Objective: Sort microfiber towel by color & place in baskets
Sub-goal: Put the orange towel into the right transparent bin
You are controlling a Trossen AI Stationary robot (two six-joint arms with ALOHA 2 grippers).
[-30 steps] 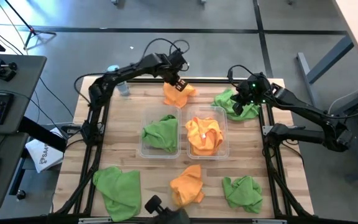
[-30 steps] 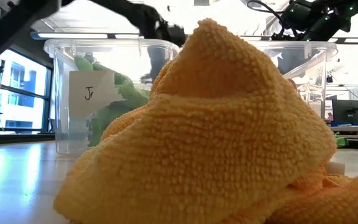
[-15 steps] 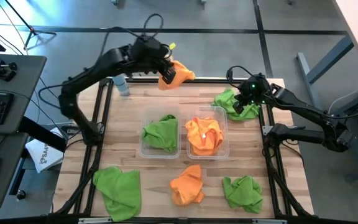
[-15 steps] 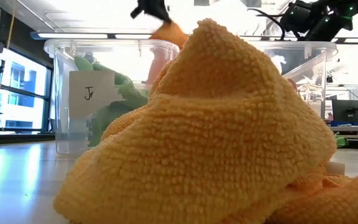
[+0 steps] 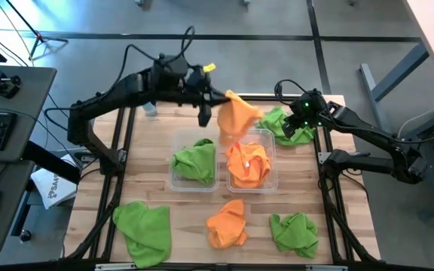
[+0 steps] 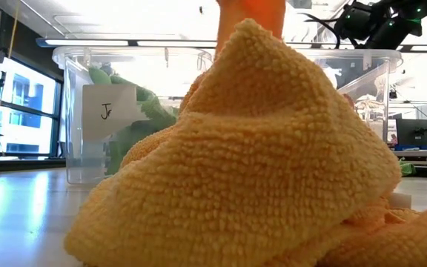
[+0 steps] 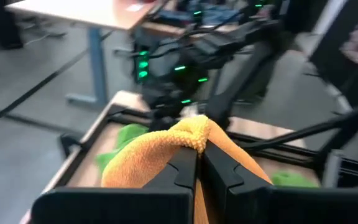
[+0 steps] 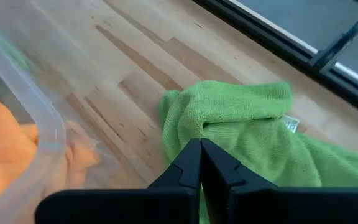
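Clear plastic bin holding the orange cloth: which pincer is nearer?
Right. The left pincer hangs its orange microfiber towel high over the clear plastic bin's far edge; the right pincer hovers beside it above a green towel.

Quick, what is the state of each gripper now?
Left gripper: closed on an orange towel, lifted above the table.
Right gripper: closed and empty, above a green towel.

in the low view a near orange towel (image 6: 250, 163) is blocking most of the two clear bins (image 6: 76, 111) behind it. the hanging orange towel (image 6: 252, 11) is running off the top edge there, hiding the left gripper holding it.
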